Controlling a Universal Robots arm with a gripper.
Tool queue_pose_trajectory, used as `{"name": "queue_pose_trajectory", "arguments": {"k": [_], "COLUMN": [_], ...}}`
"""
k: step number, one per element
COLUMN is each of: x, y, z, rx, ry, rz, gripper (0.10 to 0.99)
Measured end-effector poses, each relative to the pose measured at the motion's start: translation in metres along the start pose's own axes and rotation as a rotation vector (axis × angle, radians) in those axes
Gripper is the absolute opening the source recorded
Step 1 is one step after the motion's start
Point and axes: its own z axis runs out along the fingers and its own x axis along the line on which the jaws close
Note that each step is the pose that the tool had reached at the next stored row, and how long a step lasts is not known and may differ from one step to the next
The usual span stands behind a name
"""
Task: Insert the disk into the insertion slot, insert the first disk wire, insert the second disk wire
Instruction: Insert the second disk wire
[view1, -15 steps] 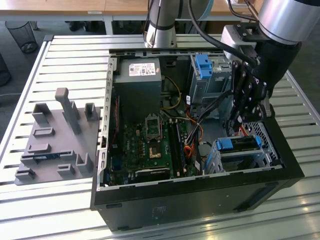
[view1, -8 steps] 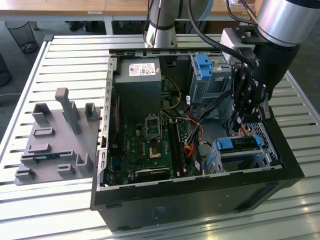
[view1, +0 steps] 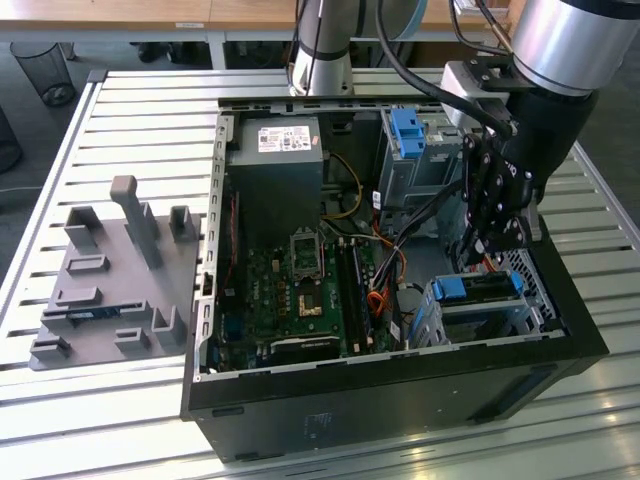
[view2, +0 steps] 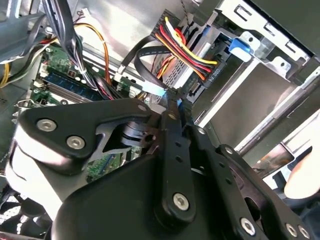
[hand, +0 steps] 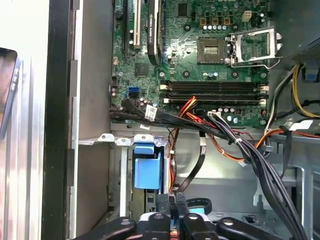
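Note:
In the exterior view the disk (view1: 478, 288), edged by its blue frame, lies in the insertion slot (view1: 500, 320), a low silver cage at the case's front corner on the exterior view's right. My gripper (view1: 487, 250) hangs just behind the disk's rear end. Its black fingers stand close together in both wrist views, gripper (view2: 172, 100) and gripper (hand: 173, 200), pinched on the end of a flat black disk wire (view2: 142, 65) with a light blue plug (view2: 156, 91). A black plug (view2: 212, 70) with red, yellow and orange strands sits against the disk's rear edge.
The open case holds a green motherboard (view1: 300, 290), a grey power supply (view1: 275, 160) and a taller grey bay with a blue tab (view1: 407, 130). A thick black cable bundle (hand: 240, 145) crosses beside the cage. A grey fixture plate (view1: 110, 280) lies on the slatted table.

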Motion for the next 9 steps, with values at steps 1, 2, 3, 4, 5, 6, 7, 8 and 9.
{"name": "queue_pose_trajectory", "arguments": {"k": [1, 2, 3, 4, 5, 6, 7, 8, 9], "x": [-0.0001, -0.0001, -0.0002, -0.0002, -0.0003, -0.0003, -0.0003, -0.0003, -0.0003], "y": [-0.0001, -0.0001, -0.0002, -0.0002, -0.0003, -0.0003, -0.0003, -0.0004, -0.0005], "z": [0.0002, 0.0006, 0.0010, 0.0014, 0.0018, 0.0022, 0.0023, 0.0024, 0.0024], "rx": [0.000, 0.000, 0.000, 0.000, 0.000, 0.000, 0.000, 0.000, 0.000], "ry": [0.0062, 0.0123, 0.0185, 0.0235, 0.0272, 0.0295, 0.0305, 0.0308, 0.0307], "rz": [0.000, 0.000, 0.000, 0.000, 0.001, 0.001, 0.001, 0.001, 0.001], "gripper": [0.161, 0.224, 0.224, 0.224, 0.224, 0.224, 0.224, 0.224, 0.224]}}
